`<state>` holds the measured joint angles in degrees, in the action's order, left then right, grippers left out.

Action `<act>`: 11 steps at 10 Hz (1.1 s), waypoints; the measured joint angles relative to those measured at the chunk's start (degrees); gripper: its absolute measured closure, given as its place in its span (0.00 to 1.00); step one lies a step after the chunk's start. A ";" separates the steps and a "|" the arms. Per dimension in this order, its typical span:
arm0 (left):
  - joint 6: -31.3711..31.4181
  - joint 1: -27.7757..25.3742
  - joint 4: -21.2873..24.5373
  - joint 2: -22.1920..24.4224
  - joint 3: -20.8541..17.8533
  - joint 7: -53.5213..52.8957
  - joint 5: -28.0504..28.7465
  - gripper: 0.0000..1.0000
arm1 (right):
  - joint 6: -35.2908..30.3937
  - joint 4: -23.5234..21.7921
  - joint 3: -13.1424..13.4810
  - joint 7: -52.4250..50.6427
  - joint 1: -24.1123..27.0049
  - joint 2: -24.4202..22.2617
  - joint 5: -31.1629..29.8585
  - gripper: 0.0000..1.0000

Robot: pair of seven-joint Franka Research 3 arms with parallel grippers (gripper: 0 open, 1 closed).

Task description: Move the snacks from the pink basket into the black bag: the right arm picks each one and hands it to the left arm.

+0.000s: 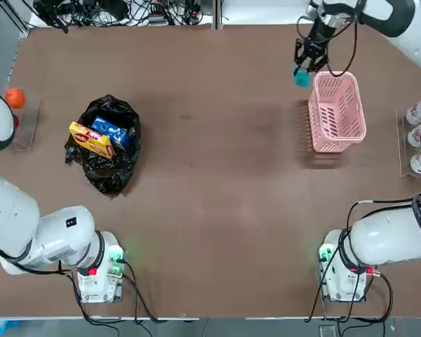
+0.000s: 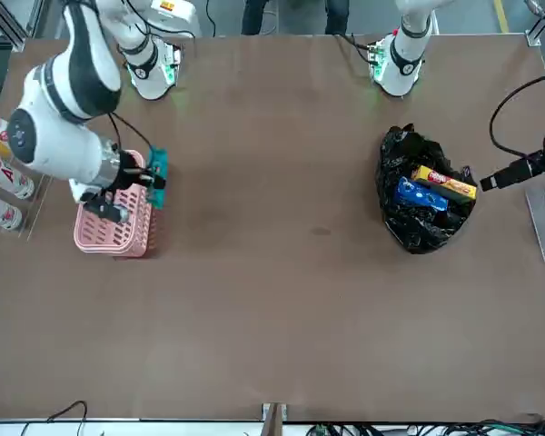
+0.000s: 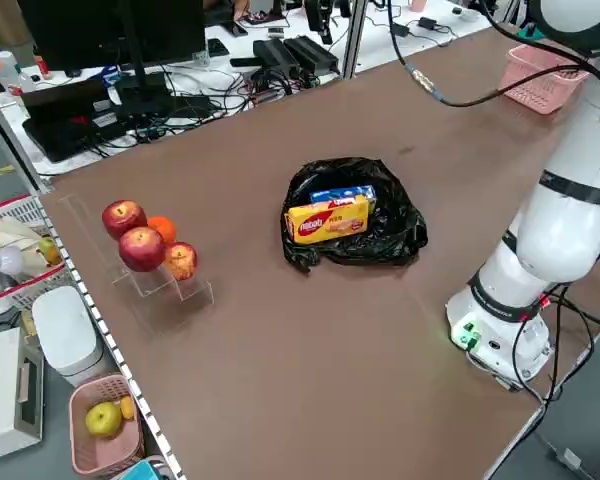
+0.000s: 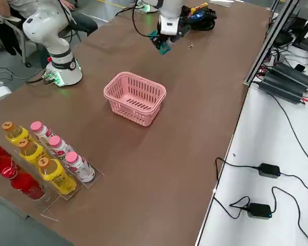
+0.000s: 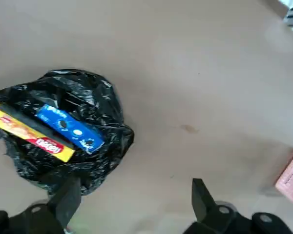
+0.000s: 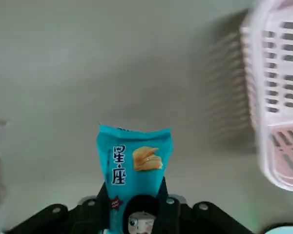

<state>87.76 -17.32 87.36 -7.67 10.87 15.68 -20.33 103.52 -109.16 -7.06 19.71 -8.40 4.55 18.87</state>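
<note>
My right gripper (image 1: 307, 62) hangs just beyond the far left corner of the pink basket (image 1: 335, 112), shut on the slim teal-blue packet (image 6: 134, 163), which also shows from overhead (image 1: 302, 78) and from the front (image 2: 157, 167). The basket's inside looks bare in the right side view (image 4: 135, 98). The black bag (image 1: 109, 146) lies open on the left half of the table with the yellow packet (image 1: 91, 140) and the blue-and-white pouch (image 1: 113, 131) in it. My left gripper (image 5: 134, 207) is open and holds nothing, raised above the table with the bag (image 5: 63, 131) in its view.
Red and orange fruits (image 3: 142, 245) sit on a clear stand at the table's left edge. Bottles (image 4: 46, 159) stand in a rack at the right edge, beside the basket. Cables and power bricks (image 1: 112, 10) run along the far side.
</note>
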 joint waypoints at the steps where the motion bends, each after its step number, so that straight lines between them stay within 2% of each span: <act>1: 1.83 0.11 0.86 -0.01 1.05 1.98 -1.42 0.00 | 0.33 1.96 -0.04 -2.84 -3.72 0.69 0.07 0.62; 3: 5.69 0.29 2.99 0.03 3.73 5.10 -3.25 0.00 | 0.88 9.14 -0.13 -5.73 -12.06 3.47 -0.44 0.63; 4: 7.02 0.35 3.78 0.03 5.00 6.21 -4.41 0.00 | 1.56 13.81 -0.15 -5.86 -16.75 5.60 -2.60 0.63; 5: 7.73 0.40 4.21 0.07 5.90 6.96 -6.38 0.00 | 3.34 18.02 -0.16 -5.82 -21.11 8.11 -5.66 0.63; 7: 7.98 0.46 4.29 0.13 7.46 8.79 -9.98 0.00 | 11.02 22.77 -0.13 -6.41 -28.32 12.61 -10.52 0.64; 9: 8.22 0.54 4.29 0.28 8.81 11.04 -12.42 0.02 | 20.58 24.33 -0.04 -10.78 -31.14 14.94 -12.55 0.66; 11: 8.22 0.55 4.37 0.27 9.59 11.14 -14.39 0.04 | 25.70 27.15 0.04 -15.90 -31.97 16.92 -12.62 0.66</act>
<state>95.98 -16.78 91.73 -7.40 20.47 26.83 -34.73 129.22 -82.01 -7.02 3.81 -40.37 21.47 6.25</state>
